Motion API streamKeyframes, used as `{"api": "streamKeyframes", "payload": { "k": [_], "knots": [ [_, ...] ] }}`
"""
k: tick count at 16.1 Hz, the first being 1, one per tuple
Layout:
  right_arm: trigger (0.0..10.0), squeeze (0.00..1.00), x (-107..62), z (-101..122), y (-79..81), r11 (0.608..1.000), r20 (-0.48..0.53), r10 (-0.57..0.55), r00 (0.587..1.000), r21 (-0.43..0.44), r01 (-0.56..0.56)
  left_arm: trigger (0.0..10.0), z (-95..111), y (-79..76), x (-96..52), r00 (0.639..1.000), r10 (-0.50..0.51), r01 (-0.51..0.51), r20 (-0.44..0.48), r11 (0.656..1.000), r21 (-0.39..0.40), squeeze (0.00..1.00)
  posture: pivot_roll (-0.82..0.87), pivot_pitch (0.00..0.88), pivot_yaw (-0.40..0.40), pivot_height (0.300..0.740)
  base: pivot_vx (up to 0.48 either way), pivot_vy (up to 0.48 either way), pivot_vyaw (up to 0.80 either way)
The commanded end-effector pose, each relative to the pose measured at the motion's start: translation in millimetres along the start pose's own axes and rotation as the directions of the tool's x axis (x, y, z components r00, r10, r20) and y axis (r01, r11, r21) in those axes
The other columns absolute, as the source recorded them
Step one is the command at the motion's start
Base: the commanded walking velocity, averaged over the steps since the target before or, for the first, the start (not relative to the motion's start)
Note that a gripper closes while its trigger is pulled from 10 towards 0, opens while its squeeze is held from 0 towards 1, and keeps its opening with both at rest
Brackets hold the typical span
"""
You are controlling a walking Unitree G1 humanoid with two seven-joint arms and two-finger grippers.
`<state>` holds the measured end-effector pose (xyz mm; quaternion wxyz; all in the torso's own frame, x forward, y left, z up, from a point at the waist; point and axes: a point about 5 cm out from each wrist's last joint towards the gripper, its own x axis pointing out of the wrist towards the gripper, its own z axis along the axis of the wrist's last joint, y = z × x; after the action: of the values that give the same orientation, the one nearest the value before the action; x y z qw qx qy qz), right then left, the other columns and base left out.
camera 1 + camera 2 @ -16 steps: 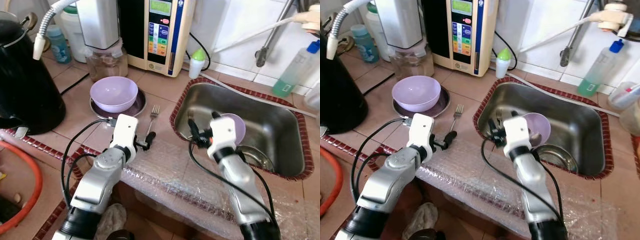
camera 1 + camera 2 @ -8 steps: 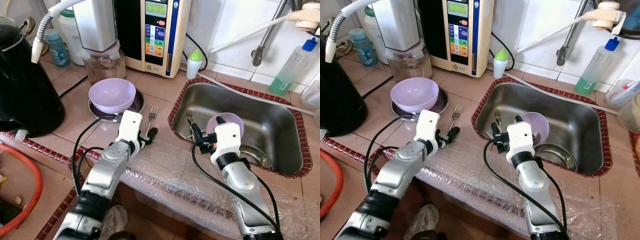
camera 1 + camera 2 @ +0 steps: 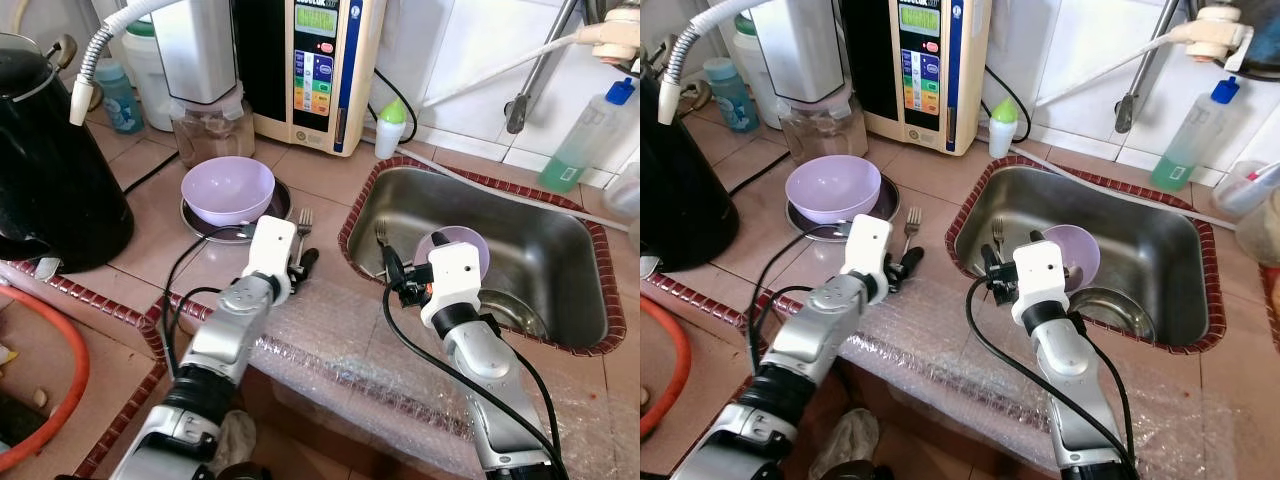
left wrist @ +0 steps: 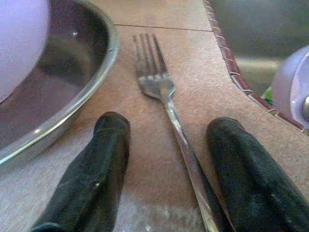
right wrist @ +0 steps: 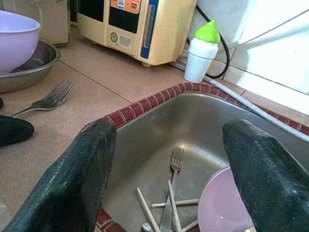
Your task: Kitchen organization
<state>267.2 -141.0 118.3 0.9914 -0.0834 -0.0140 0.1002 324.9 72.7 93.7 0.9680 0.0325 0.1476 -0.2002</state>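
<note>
In the left eye view, the left gripper (image 3: 303,266) sits low on the counter (image 3: 320,180) at the handle of a fork (image 3: 304,222), beside a lilac bowl (image 3: 228,188) resting in a metal dish (image 3: 268,213). The right gripper (image 3: 392,278) hangs over the sink (image 3: 560,250) rim, near a lilac bowl (image 3: 462,240).

In the left wrist view, its 2 fingers (image 4: 87,179) are spread apart, straddling the fork (image 4: 166,108) without clamping it.

In the right wrist view, the 2 fingers (image 5: 72,179) are parted and empty above another fork (image 5: 173,186) and chopsticks (image 5: 161,205) in the sink (image 5: 203,125).
</note>
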Motion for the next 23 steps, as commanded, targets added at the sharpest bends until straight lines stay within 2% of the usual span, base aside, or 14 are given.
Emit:
{"api": "streamKeyframes", "payload": {
  "k": [1,7,11,12,15,17,21,23],
  "knots": [
    [10.0,0.00,2.9,5.1,0.4,1.000,0.013,0.007,1.000,-0.005,-0.007,0.0,-10.5,-9.5,2.6,0.997,-0.056,0.057,-0.059,0.998,0.021,0.00,-0.05,0.005,-0.004,0.740,0.000,0.000,0.00],
    [10.0,0.00,4.2,3.8,1.1,1.000,0.007,0.002,1.000,-0.001,-0.002,0.0,-24.8,-5.5,-1.3,0.985,-0.122,0.132,-0.124,0.989,0.069,0.00,-0.04,0.000,0.005,0.740,0.000,0.000,0.00],
    [10.0,0.00,9.5,4.3,-0.9,1.000,0.012,-0.004,1.000,-0.002,0.004,0.0,-29.5,-1.5,-11.1,0.974,-0.194,0.203,-0.119,0.976,0.077,0.00,-0.02,0.000,0.006,0.740,0.000,0.000,0.00],
    [10.0,0.00,12.0,5.3,-0.9,1.000,0.018,-0.004,1.000,-0.003,0.004,0.0,-34.9,-0.9,-17.3,0.963,-0.238,0.249,-0.129,0.965,0.077,0.00,-0.02,0.000,0.007,0.740,0.000,0.000,0.00],
    [10.0,0.00,11.9,4.5,-2.4,1.000,0.016,-0.012,1.000,-0.001,0.012,0.0,-41.9,0.5,-27.2,0.946,-0.289,0.306,-0.143,0.946,0.110,0.00,-0.02,0.000,0.005,0.740,0.000,0.000,0.00],
    [10.0,0.00,11.1,4.2,-3.5,1.000,0.015,-0.011,1.000,-0.004,0.011,0.0,-43.0,7.7,-33.5,0.952,-0.273,0.292,-0.136,0.945,0.147,0.00,-0.02,0.000,0.000,0.740,0.000,0.000,0.00],
    [10.0,0.00,15.6,5.8,-5.7,1.000,0.021,-0.007,1.000,-0.010,0.008,0.0,-30.5,26.2,-40.9,0.982,-0.187,0.185,-0.015,0.953,0.240,0.00,-0.01,0.000,-0.022,0.740,0.000,0.000,0.00],
    [10.0,0.00,19.0,7.4,-5.6,1.000,0.026,-0.002,1.000,-0.009,0.002,0.0,-31.3,31.9,-40.2,0.990,-0.137,0.135,-0.005,0.962,0.238,0.00,-0.01,0.000,-0.031,0.740,0.000,0.000,0.00]
  ]
}}
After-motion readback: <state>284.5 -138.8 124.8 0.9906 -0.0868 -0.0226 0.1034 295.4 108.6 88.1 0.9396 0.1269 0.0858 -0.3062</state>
